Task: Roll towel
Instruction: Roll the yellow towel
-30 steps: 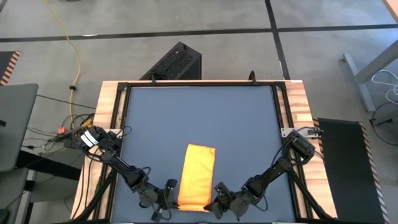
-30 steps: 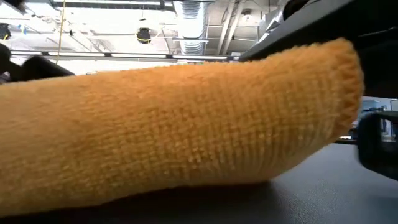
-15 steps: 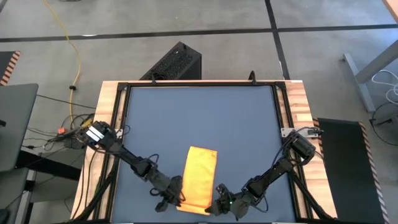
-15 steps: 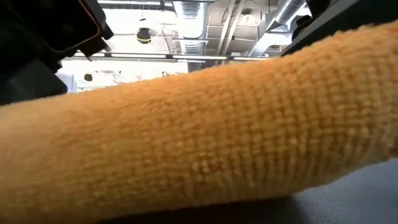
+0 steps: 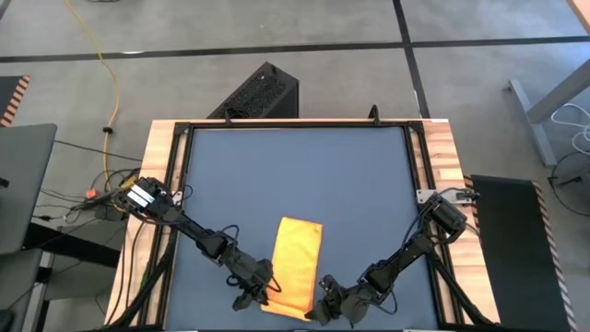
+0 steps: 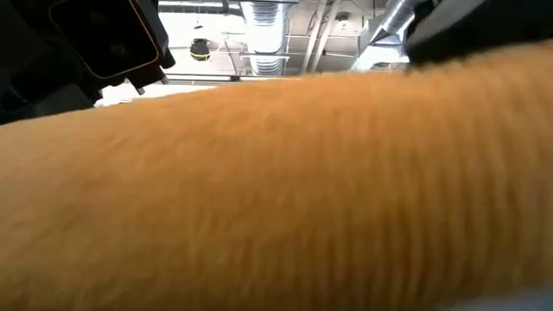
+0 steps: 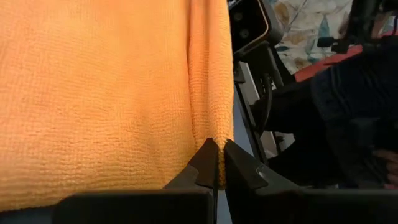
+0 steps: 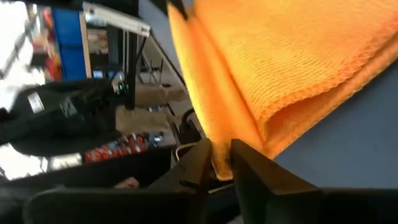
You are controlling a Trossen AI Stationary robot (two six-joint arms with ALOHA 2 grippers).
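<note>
The towel (image 5: pixel 298 263) is a bright yellow-orange strip running from mid-table to the near edge; its far part lies flat. Its near end is raised and fills the low view (image 6: pixel 285 190). My left gripper (image 5: pixel 268 293) is at the near end's left side, shut on the cloth (image 7: pixel 216 163). My right gripper (image 5: pixel 319 309) is at the near end's right side, with cloth between its fingers (image 8: pixel 221 163). My left gripper pinches a folded edge of the towel (image 7: pixel 215 146) between its two fingers, at the near end's left side. It comes slanting down from the table's left. The cloth beyond the fingers spreads out slack. My right gripper has the near right corner of the towel (image 8: pixel 219 152) between its two fingers, several layers thick. It comes slanting down from the table's right. The corner is lifted off the table and the cloth is folded over beyond it.
The dark table top (image 5: pixel 295 175) lies bare beyond the towel's far end. A wooden frame (image 5: pixel 161 184) borders the table. A black box (image 5: pixel 260 92) stands on the floor behind the far edge.
My left gripper has stayed at the towel's near left side, and has rolled its wrist. The towel's near end has sunk a little and spread across the low view, while its far part stays flat on the table.
</note>
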